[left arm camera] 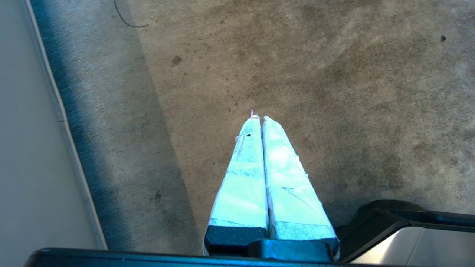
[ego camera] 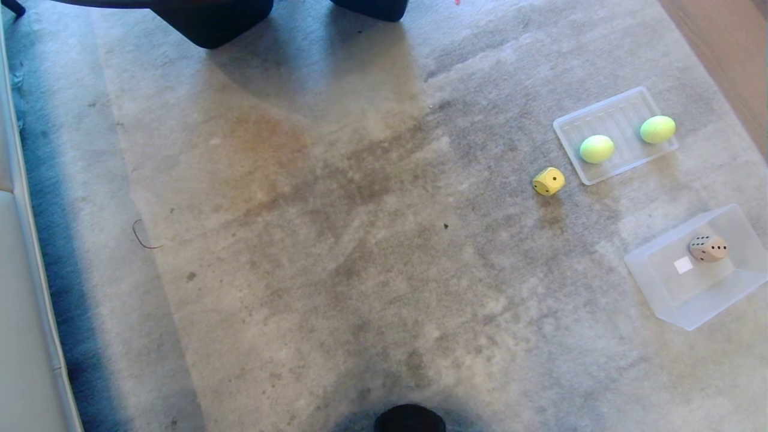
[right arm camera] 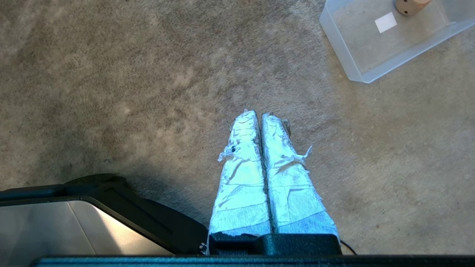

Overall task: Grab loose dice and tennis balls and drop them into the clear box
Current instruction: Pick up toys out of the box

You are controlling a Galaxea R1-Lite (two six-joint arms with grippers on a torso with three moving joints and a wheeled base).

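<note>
Dice and tennis balls sit on a big stained grey carpet [ego camera: 336,240] that fills most of the head view. A pale wall or panel [ego camera: 18,300] runs down the left side of it, and dark furniture legs [ego camera: 210,21] stand at the far end.

Next in size is the clear box [ego camera: 666,282], on the right side of the carpet, closer to the robot than the other things. It has deep frosted walls. The tan die [ego camera: 708,248] is inside it, near the far wall, with a small white sticker [ego camera: 683,265] on the box floor just beside it.

Farther away on the right lies a flat clear tray [ego camera: 624,111] with ridges. Both tennis balls rest on the tray. One tennis ball [ego camera: 597,149] is near the tray's front edge and the other tennis ball [ego camera: 657,129] is at its right end. They are apart from each other.

The yellow die [ego camera: 548,181] sits on the carpet just beside the tray's near left corner. It is well apart from the clear box.

The left gripper [left arm camera: 258,118] hangs over bare carpet with its two taped fingers pressed together and nothing between them. The right gripper [right arm camera: 258,114] also hangs over bare carpet, its taped fingers pressed together and holding nothing, with the clear box off ahead of it to one side.
</note>
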